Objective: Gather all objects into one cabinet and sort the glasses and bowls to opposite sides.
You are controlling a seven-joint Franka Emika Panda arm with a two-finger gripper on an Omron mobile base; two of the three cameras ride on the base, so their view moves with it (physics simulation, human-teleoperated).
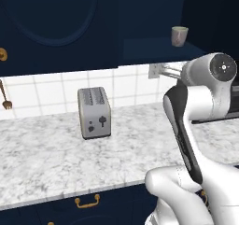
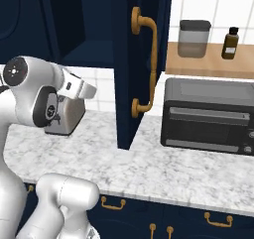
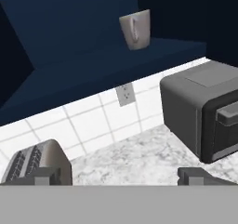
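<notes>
A small pale cup (image 3: 135, 29) stands upright on the lower shelf of the dark navy cabinet (image 3: 88, 56), above the tiled wall. The left base view shows that cup (image 1: 179, 36) on the shelf (image 1: 149, 49) at the upper right. My gripper (image 3: 118, 177) is open with nothing between its fingers. It hangs over the marble counter, well below the cup and some way short of it, pointing toward the wall. The bowls are out of view.
A grey toaster (image 1: 94, 112) stands on the counter (image 1: 42, 158) to the left. A dark toaster oven (image 2: 208, 116) sits to the right. The cabinet's open door (image 2: 126, 84) with its brass handle (image 2: 146, 59) juts out over the counter. A jar (image 2: 194, 38) and a bottle (image 2: 229, 43) stand on a wooden shelf.
</notes>
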